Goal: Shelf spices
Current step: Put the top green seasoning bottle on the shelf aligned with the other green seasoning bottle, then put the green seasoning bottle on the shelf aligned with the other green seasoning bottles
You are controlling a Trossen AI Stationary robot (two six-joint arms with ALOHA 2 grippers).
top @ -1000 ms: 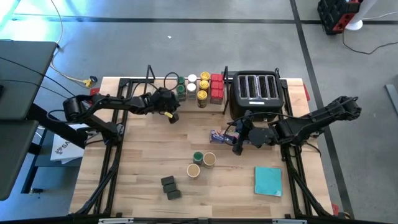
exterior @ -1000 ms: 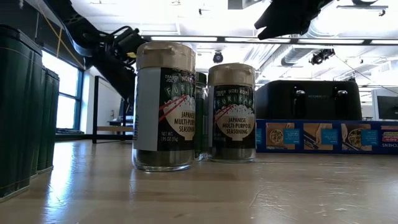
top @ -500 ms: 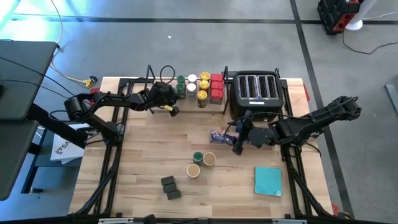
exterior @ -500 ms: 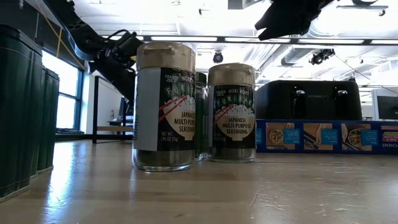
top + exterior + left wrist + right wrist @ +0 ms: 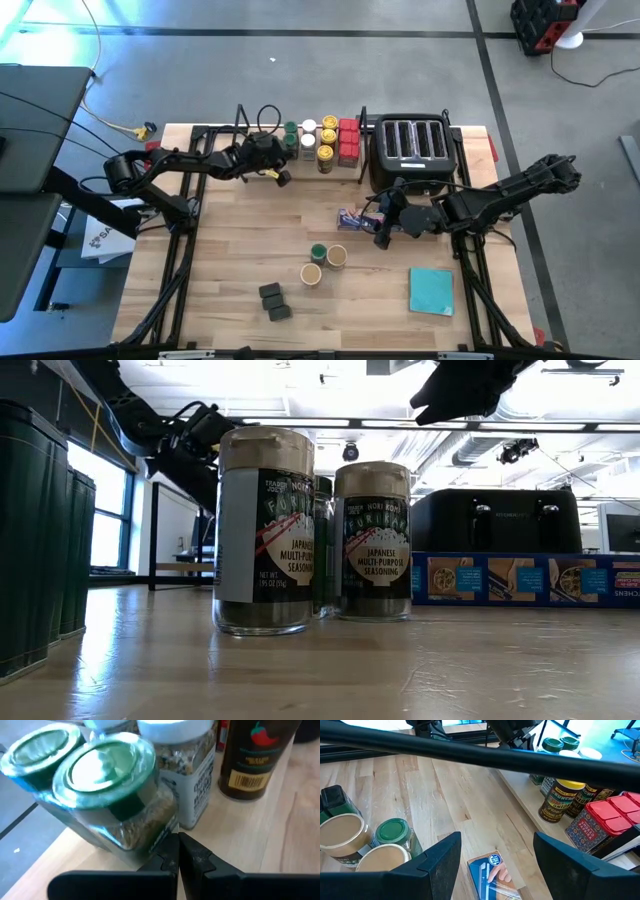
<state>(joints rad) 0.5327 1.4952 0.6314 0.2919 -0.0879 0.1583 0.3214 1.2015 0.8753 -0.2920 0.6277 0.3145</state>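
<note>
1. The spices on the shelf [image 5: 215, 131] stand in a row at the table's far edge: green-lidded jars [image 5: 107, 795], white-lidded jars [image 5: 182, 765], yellow-lidded jars [image 5: 328, 140] and red tins [image 5: 348, 140].
2. Left to shelve, I judge: three jars [image 5: 324, 262] and three dark blocks [image 5: 274, 301] at mid-table.
3. The left gripper [image 5: 179, 851] is fully shut and empty, tips just beside the nearest green-lidded jar.
4. The right gripper [image 5: 495, 852] is part open, holding nothing, above the blue box [image 5: 490, 876], near the three loose jars.
</note>
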